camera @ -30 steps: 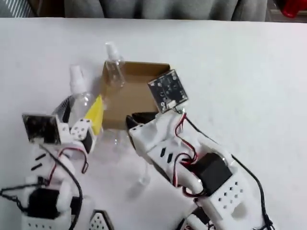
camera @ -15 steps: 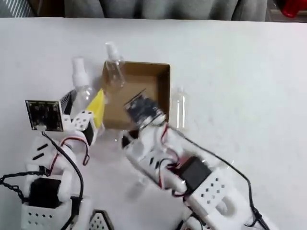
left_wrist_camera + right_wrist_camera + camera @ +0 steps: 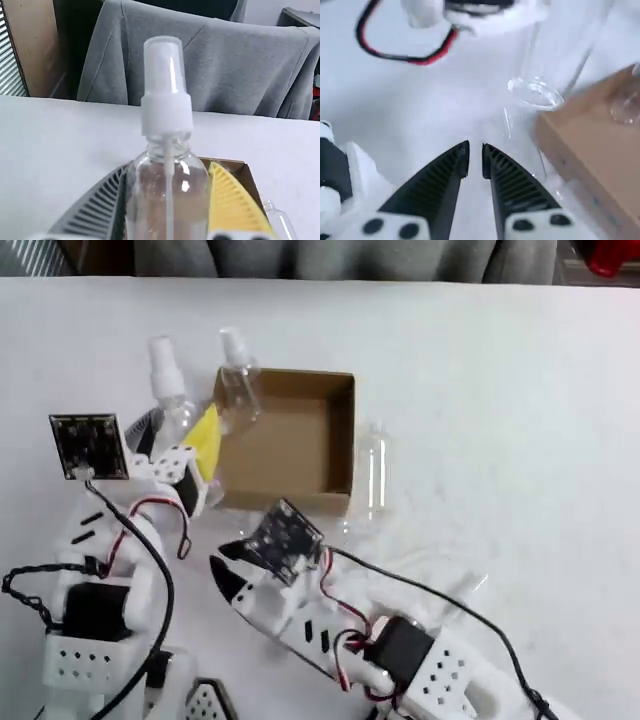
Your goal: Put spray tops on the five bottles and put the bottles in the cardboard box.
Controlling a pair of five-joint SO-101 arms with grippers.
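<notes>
Spray bottle point(image 3: 167, 145), capped, stands pinched upright in the left gripper point(image 3: 170, 172) beside the cardboard box point(image 3: 342, 440), probably ready for boxing; right gripper point(image 3: 475, 152) hovers empty, jaws nearly together.

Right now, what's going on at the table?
The left gripper holds a capped bottle upright beside the cardboard box. A second capped bottle stands at the box's far corner. An uncapped bottle sits by the box's other side. The right gripper hangs low in front of the box, nearly closed and empty.
</notes>
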